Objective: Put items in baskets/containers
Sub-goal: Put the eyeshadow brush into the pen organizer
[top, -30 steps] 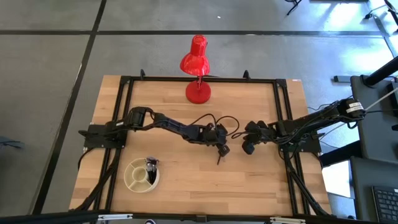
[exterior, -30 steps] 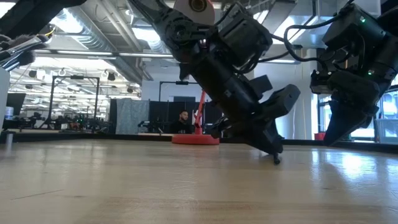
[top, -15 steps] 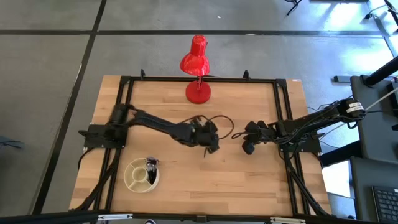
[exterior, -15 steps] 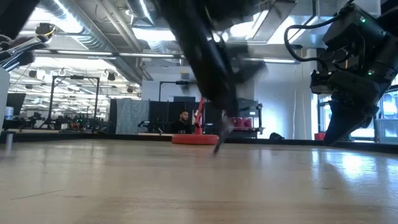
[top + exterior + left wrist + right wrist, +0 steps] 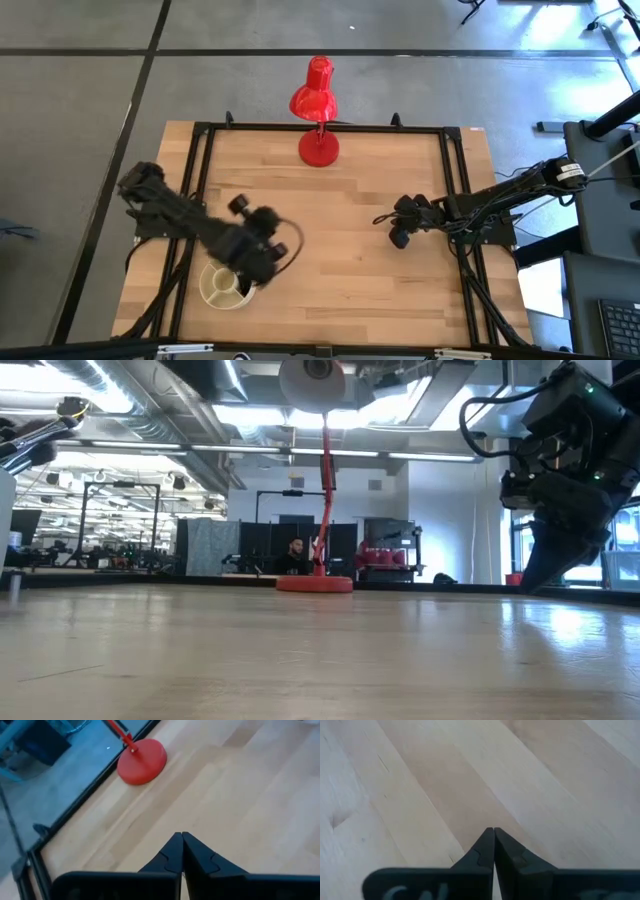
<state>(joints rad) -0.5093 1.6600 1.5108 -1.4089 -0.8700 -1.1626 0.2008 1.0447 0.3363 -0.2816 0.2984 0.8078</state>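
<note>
1. Two grippers show fingers pressed together. The left gripper [image 5: 256, 262] is high above the table, not yet at the cream dish [image 5: 217, 288]; whether a brush is pinched cannot be told.
2. If it carries one, centre the tips over the compartment holding the brushes [image 5: 243, 289] before parting, staying clear of the rim.
3. The right gripper [image 5: 399, 238] waits well apart, above bare table [image 5: 340, 290].

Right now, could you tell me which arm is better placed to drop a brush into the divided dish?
The left. Its end effector is high up, still short of the cream dish; the right end effector waits well across the table, fingers shut on nothing.
</note>
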